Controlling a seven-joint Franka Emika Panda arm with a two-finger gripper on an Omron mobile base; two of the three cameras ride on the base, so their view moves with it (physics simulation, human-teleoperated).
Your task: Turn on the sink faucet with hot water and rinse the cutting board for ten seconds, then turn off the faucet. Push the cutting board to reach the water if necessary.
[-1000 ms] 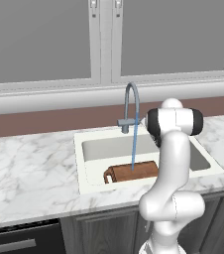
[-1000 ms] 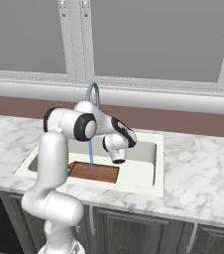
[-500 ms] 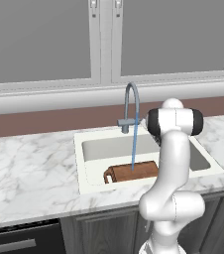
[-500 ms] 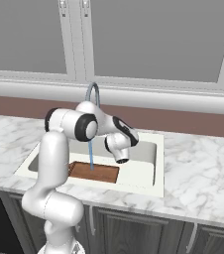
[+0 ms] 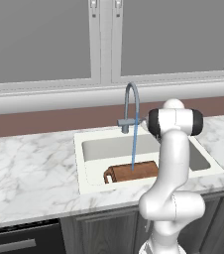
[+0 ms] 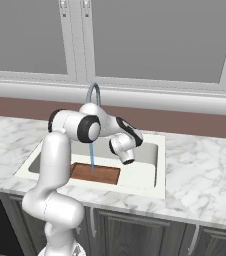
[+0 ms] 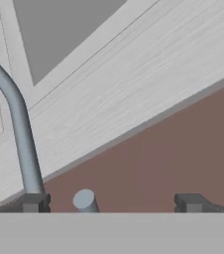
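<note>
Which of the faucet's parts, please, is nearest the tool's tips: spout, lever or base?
The lever: its round grey end sits between the tool's fingertips, while the spout rises off to one side.

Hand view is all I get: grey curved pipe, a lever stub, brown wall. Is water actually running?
Observer: Yes. A thin pale-blue water stream falls straight from the tall grey gooseneck sink faucet.
Operator: Is it hitting the board?
Observer: Yes, it lands on the flat reddish-brown wooden cutting board in the cream-white recessed sink.
Operator: Where is the board in the basin?
Observer: Against the near wall, handle loop toward the basin's left in the left base view.
Operator: And my gripper?
Observer: The two-finger gripper hangs over the basin, right of the stream in the right base view, touching nothing.
</note>
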